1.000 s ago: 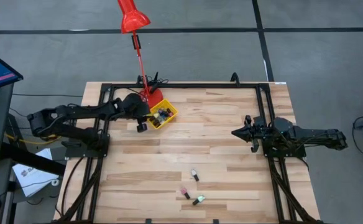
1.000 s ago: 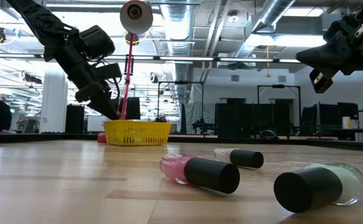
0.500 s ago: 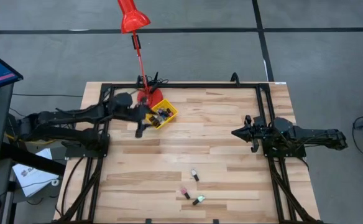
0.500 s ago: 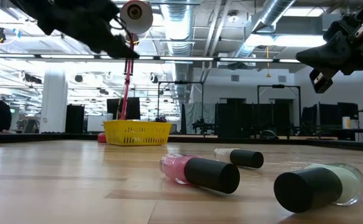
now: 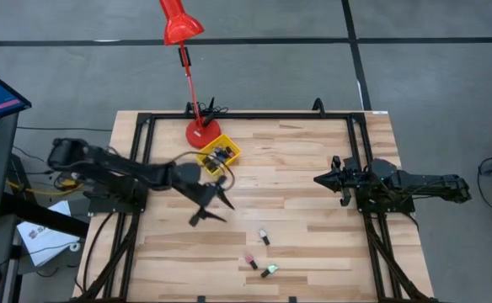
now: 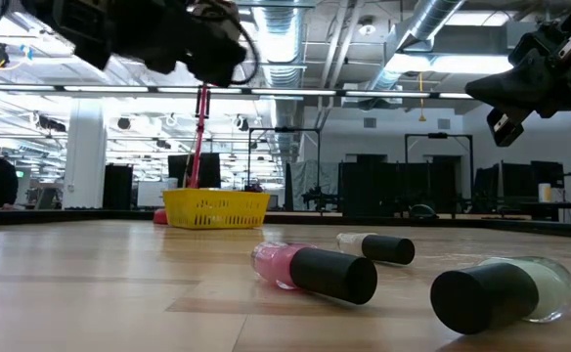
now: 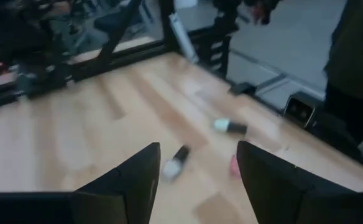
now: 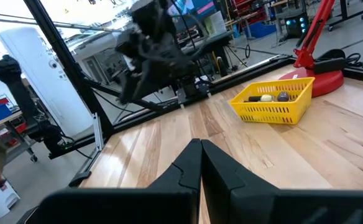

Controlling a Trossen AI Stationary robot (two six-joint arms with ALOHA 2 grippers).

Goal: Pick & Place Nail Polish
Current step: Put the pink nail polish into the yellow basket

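Observation:
Three nail polish bottles lie on their sides near the table's front edge: a pale one [image 5: 264,236], a pink one [image 5: 251,261] and a green one [image 5: 270,270]. The low view shows them close up: pink [image 6: 315,272], pale [image 6: 375,247], green [image 6: 501,291]. More bottles lie in the yellow tray [image 5: 219,155]. My left gripper [image 5: 214,212] hangs open in the air between the tray and the loose bottles, its fingers empty [image 7: 197,180]. My right gripper [image 5: 320,179] waits shut at the right, above the table.
A red desk lamp stands with its base [image 5: 202,132] just behind the yellow tray, its stem leaning over the far edge. Black frame rails [image 5: 136,210] run along the table's sides. Bare wood lies between the two arms.
My left gripper has swung away from the yellow tray toward the table's near edge and the loose bottles, rising a little. It has tipped from pointing down to nearly level, and its fingers now stand wider apart. The bottles on the table have kept still.

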